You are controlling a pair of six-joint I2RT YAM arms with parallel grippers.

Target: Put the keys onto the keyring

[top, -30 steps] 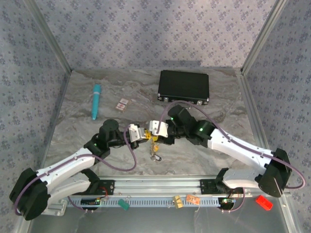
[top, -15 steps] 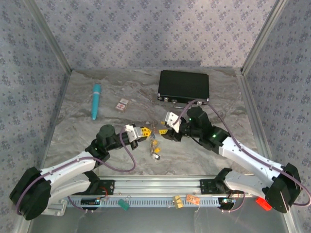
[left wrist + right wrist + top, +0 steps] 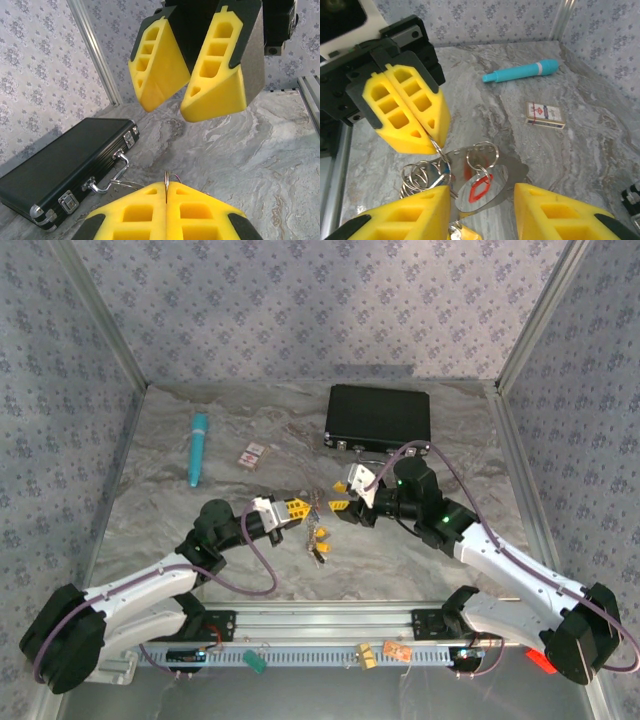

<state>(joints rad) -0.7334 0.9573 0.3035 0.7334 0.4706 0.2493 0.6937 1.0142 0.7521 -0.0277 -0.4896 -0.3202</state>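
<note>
Firmly I'm pinching the keyring in my left claw; my right claw, gaping empty, is needing slow alignment.

The keyring shows as a short arc of wire above the pressed-together fingers of the left pincer; the rest lies hidden behind them. In the right wrist view, one finger of the right pincer covers part of the ring's loops (what hangs there cannot be told). From above, the keys are too small to count. The black case is cut off at the left wrist view's left edge.
</note>
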